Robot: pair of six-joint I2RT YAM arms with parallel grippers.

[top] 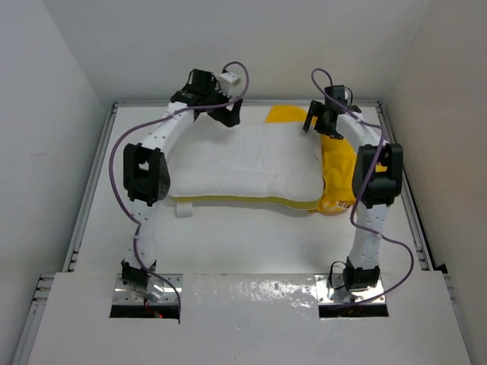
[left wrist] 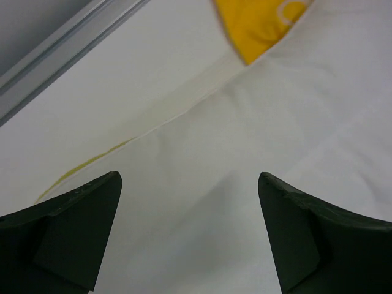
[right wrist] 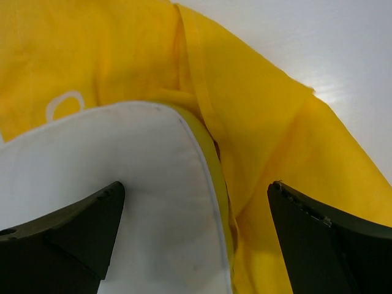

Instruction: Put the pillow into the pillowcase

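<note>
Top and wrist views. The pillow point(top: 243, 163) lay flat across the middle of the table point(top: 251, 251), its long side running left to right and its white upper face uncovered, with a yellow band point(top: 281, 200) along its near edge. The pillowcase point(top: 340, 179) lay bunched against the pillow's right end, and more of its yellow cloth showed beyond the pillow's far edge. Whether any part of the pillow sat inside it could not be told. My left pincer point(top: 230, 114) hung over the pillow's far edge, left of its middle. In its wrist view both fingers point(left wrist: 73, 233) stood wide apart with only white fabric beneath them and nothing held. My right pincer point(top: 318, 124) hung over the far right corner. There too the fingers point(right wrist: 324, 245) were spread wide and gripped nothing, one over the white pillow corner and the other over yellow cloth. A small white tab point(top: 183, 207) lay just beside the pillow's near left corner.
</note>
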